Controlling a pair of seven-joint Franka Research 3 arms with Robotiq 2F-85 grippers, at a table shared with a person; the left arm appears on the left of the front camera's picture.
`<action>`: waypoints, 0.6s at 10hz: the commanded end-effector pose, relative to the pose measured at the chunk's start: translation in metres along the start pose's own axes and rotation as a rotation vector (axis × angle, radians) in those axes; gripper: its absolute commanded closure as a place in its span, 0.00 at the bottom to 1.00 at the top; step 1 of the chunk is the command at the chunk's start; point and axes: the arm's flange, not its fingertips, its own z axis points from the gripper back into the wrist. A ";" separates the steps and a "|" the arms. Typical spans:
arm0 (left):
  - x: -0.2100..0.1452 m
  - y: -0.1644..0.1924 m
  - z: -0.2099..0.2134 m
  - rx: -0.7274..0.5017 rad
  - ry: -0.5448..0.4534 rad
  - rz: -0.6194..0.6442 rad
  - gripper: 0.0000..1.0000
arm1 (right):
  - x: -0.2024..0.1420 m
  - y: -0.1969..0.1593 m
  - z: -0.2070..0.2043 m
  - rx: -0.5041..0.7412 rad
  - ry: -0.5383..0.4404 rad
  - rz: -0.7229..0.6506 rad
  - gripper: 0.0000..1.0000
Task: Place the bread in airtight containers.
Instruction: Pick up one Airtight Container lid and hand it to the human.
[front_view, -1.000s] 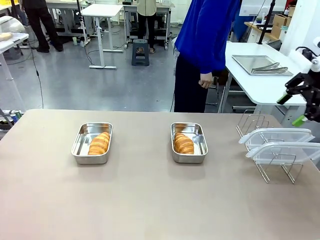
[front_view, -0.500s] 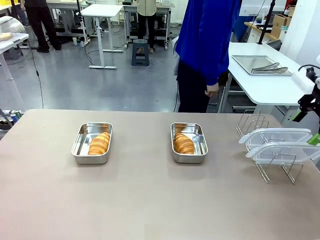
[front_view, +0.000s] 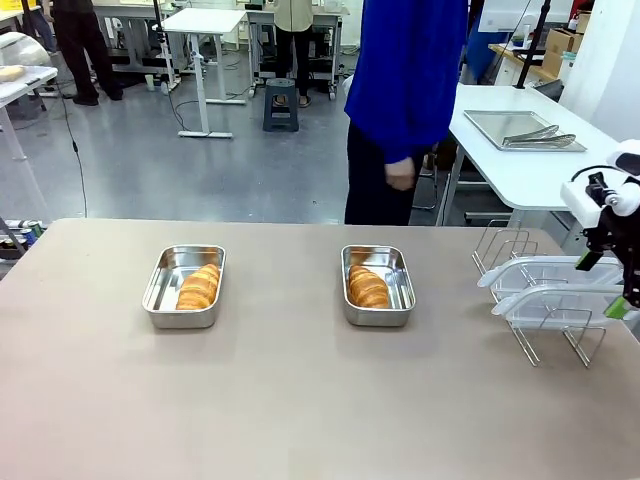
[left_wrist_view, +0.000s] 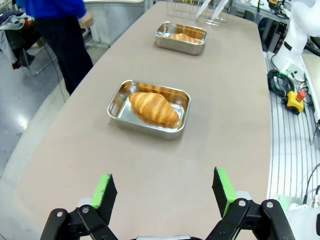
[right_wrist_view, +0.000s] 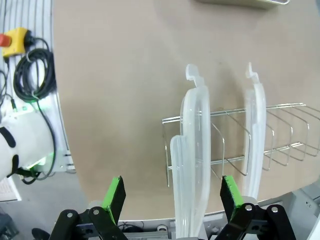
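My left pincer (left_wrist_view: 163, 191) hangs released over the near end of the table (front_view: 300, 400), green pads wide apart with nothing between them. Ahead of it, at twelve o'clock in its wrist view, sits the left tin (left_wrist_view: 145, 131) with the left croissant (left_wrist_view: 154, 107) lying slantwise inside, and farther on toward one o'clock the right tin (left_wrist_view: 179, 47). From the front, the left tin lies at about ten o'clock from the table's middle and the right tin at about one o'clock, well apart, both uncovered. The right croissant (front_view: 367, 288) rests on the floor of its tin. My right pincer (right_wrist_view: 173, 192) is at three o'clock, at the table's right edge, above the wire rack (right_wrist_view: 280, 130). It too is released, jaws wide. One clear lid (right_wrist_view: 192, 150) stands on edge in the rack, in line with the gap between my pads; the other lid (right_wrist_view: 256, 140) stands in the next slot just beside it. I cannot tell whether either pad touches plastic. A person (front_view: 405, 70) in a blue top stands at twelve o'clock beyond the far edge.
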 end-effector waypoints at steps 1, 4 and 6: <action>-0.001 -0.001 0.000 0.001 -0.005 -0.021 0.00 | 0.003 -0.001 -0.011 -0.017 0.040 -0.011 0.00; -0.001 -0.001 0.000 0.001 -0.005 -0.021 0.00 | 0.002 -0.006 -0.023 -0.019 0.065 0.003 0.00; -0.001 -0.001 0.000 0.001 -0.005 -0.021 0.00 | 0.002 -0.008 -0.027 -0.027 0.060 0.017 0.59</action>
